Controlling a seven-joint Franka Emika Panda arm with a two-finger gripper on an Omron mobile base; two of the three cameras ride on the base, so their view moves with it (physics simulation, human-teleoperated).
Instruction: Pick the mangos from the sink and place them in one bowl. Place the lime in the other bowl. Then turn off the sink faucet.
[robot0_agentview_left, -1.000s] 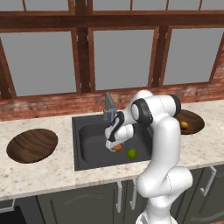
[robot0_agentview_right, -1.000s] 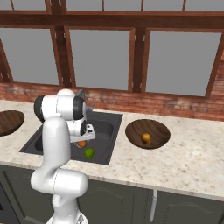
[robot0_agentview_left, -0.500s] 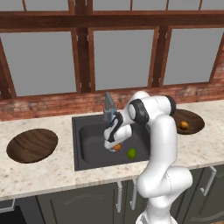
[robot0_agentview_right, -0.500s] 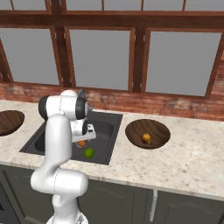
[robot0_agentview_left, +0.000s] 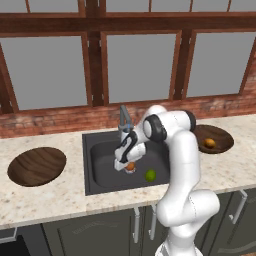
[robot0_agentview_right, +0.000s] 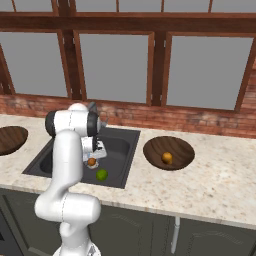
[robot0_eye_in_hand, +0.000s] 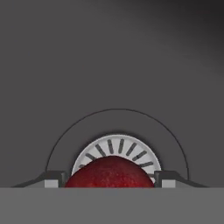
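Down in the sink (robot0_agentview_left: 100, 172), the end effector (robot0_agentview_left: 129, 169) pinches the orange-red mango (robot0_eye_in_hand: 110, 172) from both sides, right above the drain (robot0_eye_in_hand: 117, 149). The lime (robot0_agentview_left: 149, 175) lies just beside it toward the front wall; basin floor leftward is bare.

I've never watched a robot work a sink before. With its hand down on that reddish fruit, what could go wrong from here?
The gripper seems to pinch the orange-red mango only at its sides; a round fruit might slip out when lifted and roll across the sink.

The lime lies close beside it and could get nudged.

The faucet stands just behind the arm, so a careless lift might brush it.
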